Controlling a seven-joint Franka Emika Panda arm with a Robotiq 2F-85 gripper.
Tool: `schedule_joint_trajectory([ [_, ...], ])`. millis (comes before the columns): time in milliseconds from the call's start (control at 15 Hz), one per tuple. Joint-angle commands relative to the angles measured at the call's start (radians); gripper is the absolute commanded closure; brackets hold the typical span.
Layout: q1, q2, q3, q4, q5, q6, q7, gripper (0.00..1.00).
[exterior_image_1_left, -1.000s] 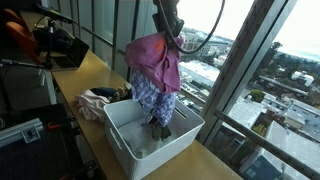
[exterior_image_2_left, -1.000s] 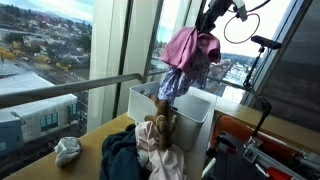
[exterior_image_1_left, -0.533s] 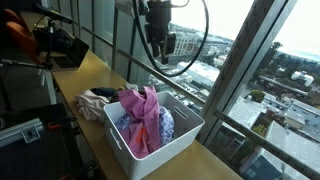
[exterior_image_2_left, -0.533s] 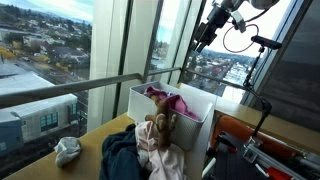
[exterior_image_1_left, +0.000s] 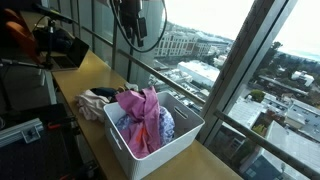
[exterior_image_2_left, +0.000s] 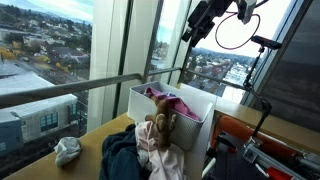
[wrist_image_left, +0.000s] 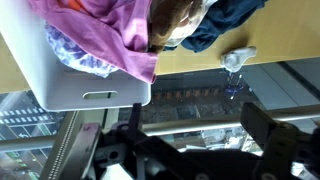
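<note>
Pink garment (exterior_image_1_left: 142, 118) lies in bin (exterior_image_1_left: 122, 150) — below end effector (exterior_image_1_left: 131, 28).

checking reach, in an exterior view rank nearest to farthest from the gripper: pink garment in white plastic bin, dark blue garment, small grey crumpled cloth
1. Pink garment, in the white plastic bin below the gripper.
2. Dark blue garment, beside the bin.
3. Small grey crumpled cloth, lying apart.

Soft cloth sitting in smooth plastic, all on wood.
Pink garment (exterior_image_1_left: 148, 108) looks soft, matt, crumpled cloth; bin (exterior_image_1_left: 175, 148) is smooth white plastic with a faint sheen; table (exterior_image_1_left: 95, 68) shows light, smooth wood; hand (wrist_image_left: 190, 150) is matt black.
</note>
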Motion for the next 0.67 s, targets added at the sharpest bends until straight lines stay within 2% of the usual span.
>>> schedule_joint_trajectory([
  [0, 0.074, 0.064, 0.097, -0.013, -0.001, 0.076, 0.092, 0.00],
  [333, 0.131, 0.193, 0.166, -0.017, -0.072, 0.146, 0.207, 0.00],
  [600, 0.173, 0.285, 0.168, -0.017, -0.196, 0.164, 0.320, 0.00],
])
